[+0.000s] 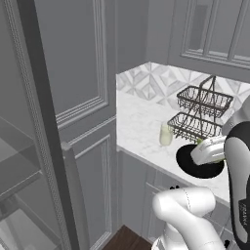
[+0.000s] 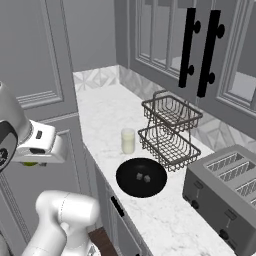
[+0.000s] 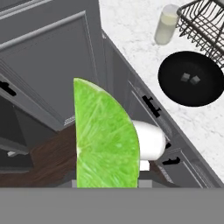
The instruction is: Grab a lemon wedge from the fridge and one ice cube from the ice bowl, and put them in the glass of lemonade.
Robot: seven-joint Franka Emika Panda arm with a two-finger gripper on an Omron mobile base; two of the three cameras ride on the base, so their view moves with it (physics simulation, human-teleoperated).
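My gripper (image 2: 32, 159) is shut on the lemon wedge (image 3: 105, 135), a bright green slice that hides the fingertips in the hand view. The hand hangs in front of the counter edge, over the cabinet fronts and the wooden floor. The glass of lemonade (image 2: 128, 140) stands upright on the marble counter (image 2: 100, 115), also seen as the glass (image 3: 166, 25) at the top of the hand view. Just beside it lies the black ice bowl (image 2: 141, 177) holding two ice cubes (image 3: 190, 78). The fridge (image 1: 46, 146) stands open at the left, with clear shelves inside.
A two-tier wire basket (image 2: 170, 127) stands behind the bowl and the glass. A grey toaster (image 2: 225, 190) sits at the counter's right end. Upper cabinets with black handles (image 2: 200, 50) hang above. Grey cabinet drawers (image 3: 148, 105) run under the counter edge.
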